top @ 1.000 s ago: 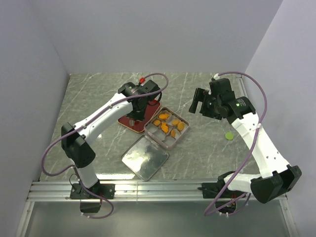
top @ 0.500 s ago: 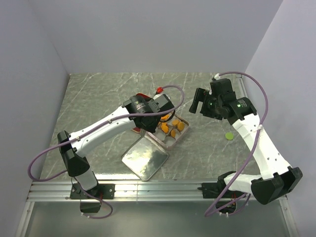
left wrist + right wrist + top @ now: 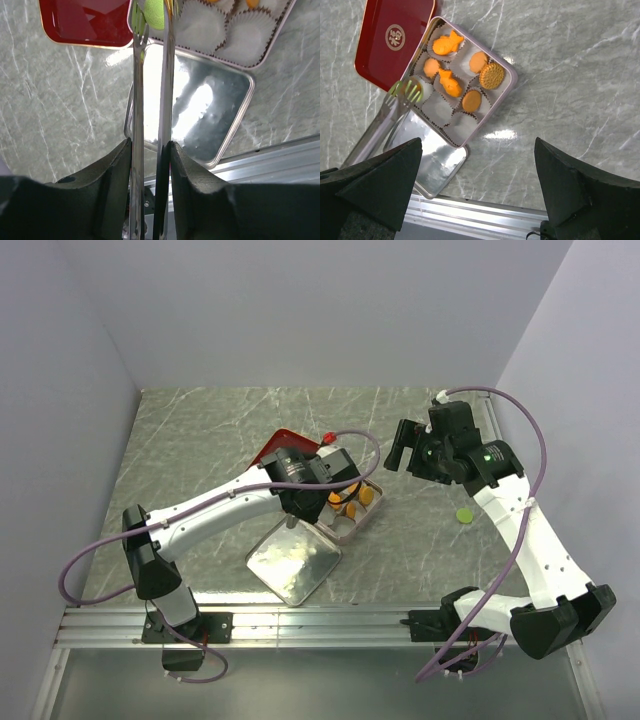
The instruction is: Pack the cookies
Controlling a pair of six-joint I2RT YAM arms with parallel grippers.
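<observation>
From above, the right gripper [image 3: 400, 452] is hanging released, cookie tin [image 3: 350, 528] to its left. At the left wrist, the left gripper [image 3: 149, 148] is grasping tongs [image 3: 165, 90], which are pinching a green cookie [image 3: 154, 12] ahead. Beneath the right wrist, orange cookies [image 3: 451, 84] are lying in the tin.

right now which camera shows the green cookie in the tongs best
The right wrist view: the green cookie shows clearly between the tips of the tongs, at the edge of the tin. The left wrist view shows it close but cut by the top edge. In the top view the left arm hides it.
</observation>
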